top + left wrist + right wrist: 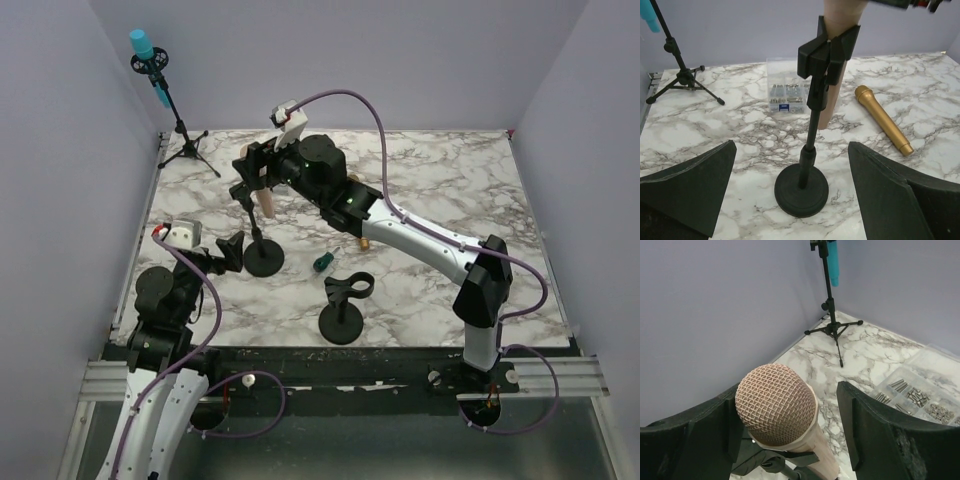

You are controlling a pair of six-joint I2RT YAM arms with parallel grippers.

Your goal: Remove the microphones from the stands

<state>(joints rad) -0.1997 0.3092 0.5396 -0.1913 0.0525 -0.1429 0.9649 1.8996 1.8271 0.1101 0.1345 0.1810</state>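
Marbled tabletop (450, 180) runs between pale lavender walls that close it in at the back and on both sides. The right claw (787, 390) stands open around the mesh head of the microphone (776, 410): one finger lies just beside the head, and a clear gap separates the head from the other. The peach-bodied microphone sits upright in the clip of a black round-based stand (801, 190) toward the left rear of the surface. The left claw (791, 145) is held level well above the table in front of that stand with its fingers spread wide, the stand untouched. Just behind the stand is a clear compartment box (787, 90) whose cells hold sorted metal screws and bolts. A gold microphone (883, 120) lies flat to the right of it. An empty second stand (345, 300) is near the front edge with a small green item (322, 263) beside it. A tripod stand (180, 130) carrying a teal microphone occupies the back left corner. Bare marble stretches across the right half.
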